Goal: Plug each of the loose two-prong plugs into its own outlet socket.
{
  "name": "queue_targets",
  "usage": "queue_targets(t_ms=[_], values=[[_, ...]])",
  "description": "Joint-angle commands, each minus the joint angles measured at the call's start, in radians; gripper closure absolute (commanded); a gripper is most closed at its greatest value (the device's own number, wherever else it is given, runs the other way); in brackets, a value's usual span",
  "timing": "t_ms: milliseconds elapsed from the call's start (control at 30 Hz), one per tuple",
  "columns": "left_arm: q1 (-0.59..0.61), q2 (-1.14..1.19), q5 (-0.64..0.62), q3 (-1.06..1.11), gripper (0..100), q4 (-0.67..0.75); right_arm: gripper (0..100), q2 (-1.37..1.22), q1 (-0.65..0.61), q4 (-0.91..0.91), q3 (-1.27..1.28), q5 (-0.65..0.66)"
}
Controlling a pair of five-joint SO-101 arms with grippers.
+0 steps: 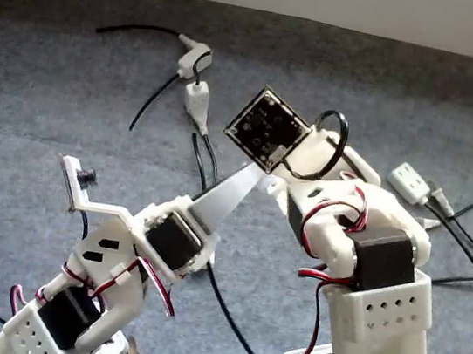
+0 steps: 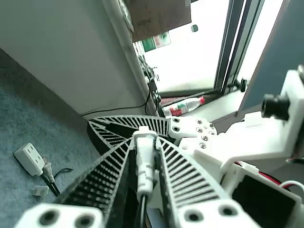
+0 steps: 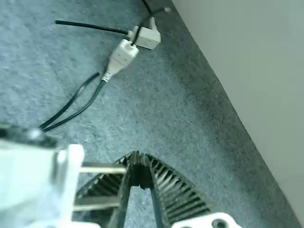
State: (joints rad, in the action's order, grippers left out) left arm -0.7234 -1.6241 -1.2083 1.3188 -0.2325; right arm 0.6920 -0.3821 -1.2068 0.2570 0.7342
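Since the left gripper pinches the white plug by its body, above the carpet, I judge that hold sound: light, rigid, slick plastic, tugged by its cable; right gripper jaws sit pressed together, seemingly empty; an outlet socket lies on the carpet

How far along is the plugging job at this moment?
Looks partly done: one plug-and-socket pair lies joined on the carpet. In hand: the left hand grips a white plug. Left: seating that plug in the free socket lying on the carpet.
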Motion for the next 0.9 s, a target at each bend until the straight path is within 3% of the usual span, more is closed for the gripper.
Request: queue_targets(t_ms=[0, 500, 867], values=[[-0.096, -0.008, 0.04, 0.019, 99, 0.018, 99.1, 0.018, 0.048, 0.071, 0.016, 0.0], [-0.101, -0.008, 0.06, 0.033, 99, 0.02, 99.1, 0.018, 0.059, 0.071, 0.015, 0.0], [-0.038, -0.001, 0.112, 0.031, 99, 0.021, 99.1, 0.019, 0.214, 0.061, -0.036, 0.0]])
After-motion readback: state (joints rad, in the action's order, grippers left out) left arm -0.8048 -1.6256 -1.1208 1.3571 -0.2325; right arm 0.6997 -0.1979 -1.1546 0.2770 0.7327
